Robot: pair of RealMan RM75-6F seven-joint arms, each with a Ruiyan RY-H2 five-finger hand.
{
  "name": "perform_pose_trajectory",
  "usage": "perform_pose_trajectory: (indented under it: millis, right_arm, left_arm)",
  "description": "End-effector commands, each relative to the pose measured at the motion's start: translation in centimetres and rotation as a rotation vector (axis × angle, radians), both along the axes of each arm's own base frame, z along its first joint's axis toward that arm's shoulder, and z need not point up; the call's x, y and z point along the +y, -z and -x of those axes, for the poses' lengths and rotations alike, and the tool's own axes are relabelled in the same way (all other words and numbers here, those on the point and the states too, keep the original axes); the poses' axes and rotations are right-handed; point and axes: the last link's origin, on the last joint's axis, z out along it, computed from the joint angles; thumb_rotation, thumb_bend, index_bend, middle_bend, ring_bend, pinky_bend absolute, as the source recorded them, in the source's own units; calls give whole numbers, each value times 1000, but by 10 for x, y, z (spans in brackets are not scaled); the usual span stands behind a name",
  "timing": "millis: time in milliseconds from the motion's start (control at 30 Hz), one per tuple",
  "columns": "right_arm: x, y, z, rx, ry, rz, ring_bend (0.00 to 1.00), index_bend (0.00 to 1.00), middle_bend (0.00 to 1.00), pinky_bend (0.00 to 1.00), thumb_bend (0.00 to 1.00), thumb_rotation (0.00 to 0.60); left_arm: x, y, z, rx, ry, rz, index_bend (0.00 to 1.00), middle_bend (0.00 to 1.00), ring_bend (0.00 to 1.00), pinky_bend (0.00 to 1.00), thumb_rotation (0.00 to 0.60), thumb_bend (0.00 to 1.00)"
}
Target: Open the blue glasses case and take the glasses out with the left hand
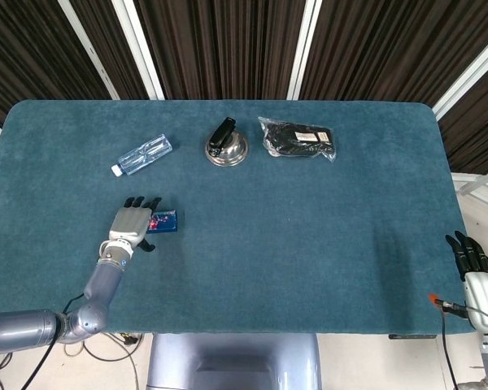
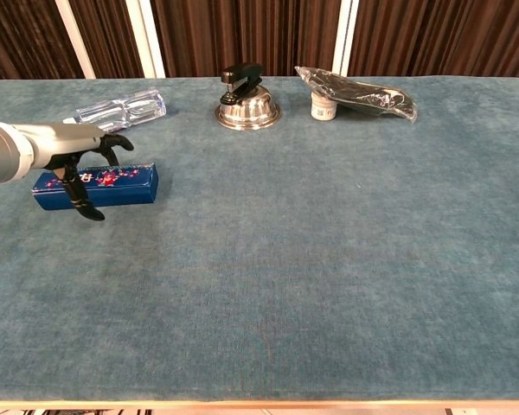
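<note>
Chest view — left hand (image 2: pixel 80 169) open over closed blue glasses case (image 2: pixel 112 185) | right hand (image 1: pixel 473 258) idle — fingers straight

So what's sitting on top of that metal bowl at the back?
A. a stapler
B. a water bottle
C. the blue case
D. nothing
A: a black stapler rests on the upturned metal bowl; the bottle lies apart to its left.

The blue glasses case (image 2: pixel 96 187) was a long, flat-sided box with small red and white flower prints on its lid. It lay closed and flat on the table (image 2: pixel 329 242), lengthwise along the left part, nearer the front edge than the back, its left end partly covered.
</note>
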Motion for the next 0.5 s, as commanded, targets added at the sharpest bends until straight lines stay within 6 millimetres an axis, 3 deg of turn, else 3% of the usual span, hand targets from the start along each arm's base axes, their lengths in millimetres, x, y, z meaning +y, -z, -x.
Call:
perform_pose_trajectory:
  millis: [33,267,500]
  right_arm:
    - [0,0,0,0,1,0,0,0,0,214,114,600]
    - [0,0,0,-1,1,-1,0,0,0,214,115,600]
    - [0,0,0,0,1,-1,0,0,0,214,117,600]
  left_arm:
    - [1,-1,-2,-3,8,-5,0,181,0,0,600,155]
    - [3,-5,-3,-7,25,-24,0,194,0,0,600,313]
    - [3,-9,0,-14,25,-34,0,235,0,0,600,354]
